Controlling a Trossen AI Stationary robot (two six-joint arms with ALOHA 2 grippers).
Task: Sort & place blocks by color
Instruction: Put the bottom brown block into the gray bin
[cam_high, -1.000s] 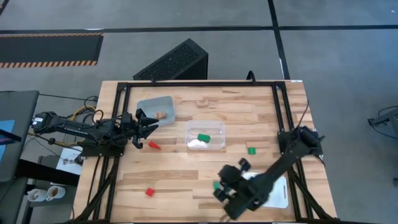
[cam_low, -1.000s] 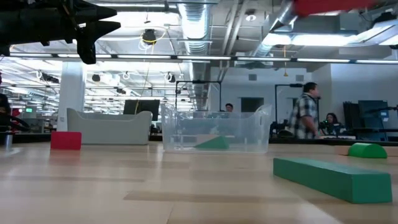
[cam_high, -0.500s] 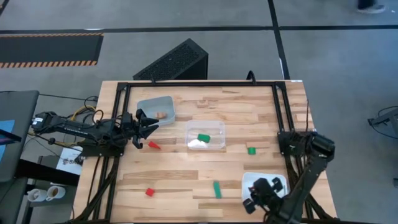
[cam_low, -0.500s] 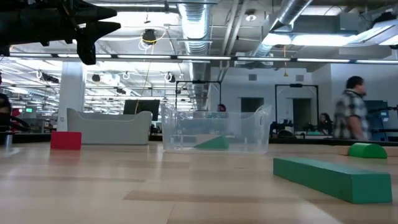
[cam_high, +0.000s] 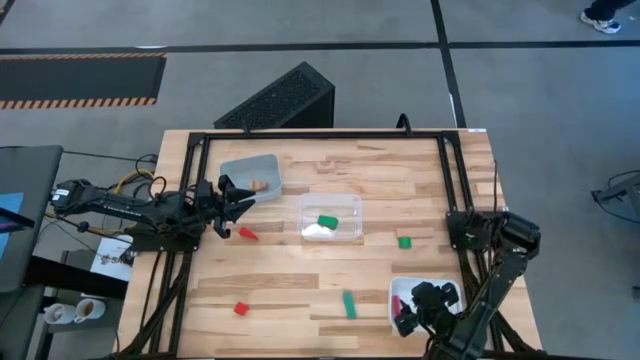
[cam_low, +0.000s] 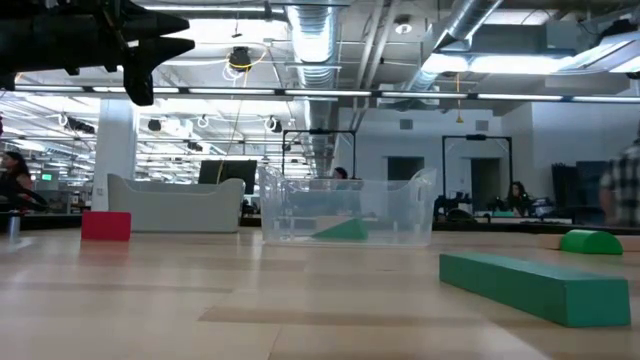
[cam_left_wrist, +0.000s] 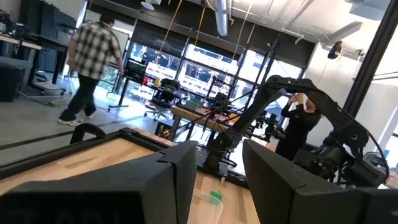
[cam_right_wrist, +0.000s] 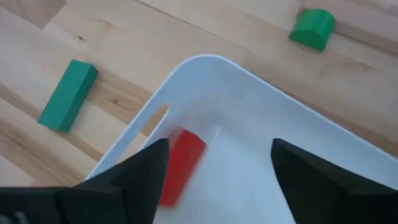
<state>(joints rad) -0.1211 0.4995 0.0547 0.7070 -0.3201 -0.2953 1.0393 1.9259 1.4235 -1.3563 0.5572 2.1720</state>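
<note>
Right wrist view showed your right gripper (cam_right_wrist: 214, 165) open over white tray (cam_right_wrist: 261, 112), red block (cam_right_wrist: 180, 165) lying inside. Green bar (cam_right_wrist: 68, 94) lay just beside the tray. Left gripper (cam_high: 238, 203) hung part-open, empty, nr grey tray (cam_high: 240, 168).

Standing on a grey concrete floor (cam_high: 560, 90) crossed by dark seams, with a hazard-striped mat (cam_high: 80, 80) lying along one side. Overhead, silver ducts (cam_low: 320, 30) and strip lights glowing. Beyond, glass partitions (cam_left_wrist: 205, 68), desks, a person (cam_left_wrist: 93, 62) walking past.
</note>
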